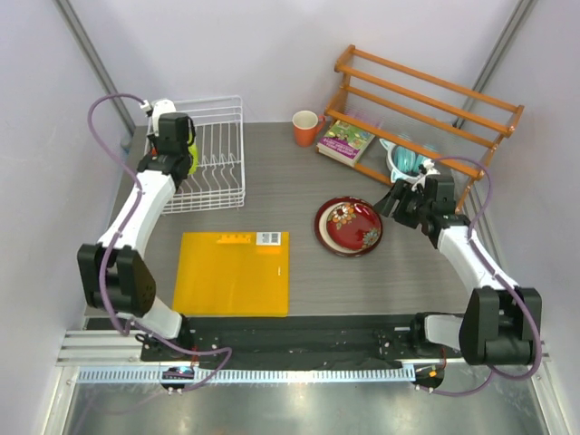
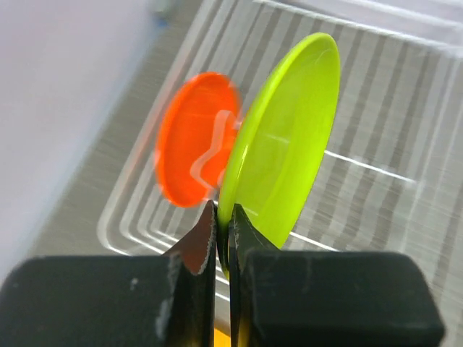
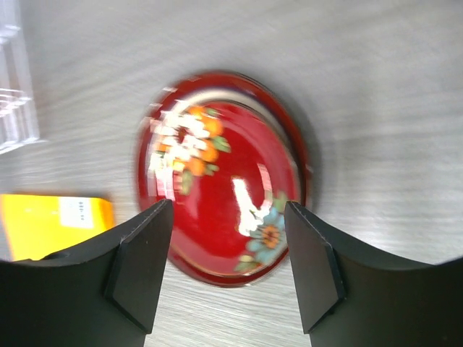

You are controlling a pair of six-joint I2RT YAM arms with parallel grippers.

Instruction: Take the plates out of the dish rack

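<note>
In the white wire dish rack [image 1: 217,159] at the back left, my left gripper [image 2: 223,224] is shut on the lower rim of the lime green plate [image 2: 289,137], which stands on edge. The orange plate [image 2: 188,137] stands upright just behind it in the dish rack [image 2: 376,87]. From above, the left gripper [image 1: 177,145] hides most of the green plate [image 1: 192,149]. The dark red plate [image 1: 349,227] lies face up on the table, right of centre. My right gripper [image 3: 228,238] hovers open over the red plate's [image 3: 224,173] right edge, touching nothing.
A flat yellow-orange board [image 1: 234,272] lies in front of the rack. At the back stand an orange mug [image 1: 306,127], a book [image 1: 346,142], an orange wooden slatted shelf [image 1: 426,91] and teal items [image 1: 408,159] close behind the right arm.
</note>
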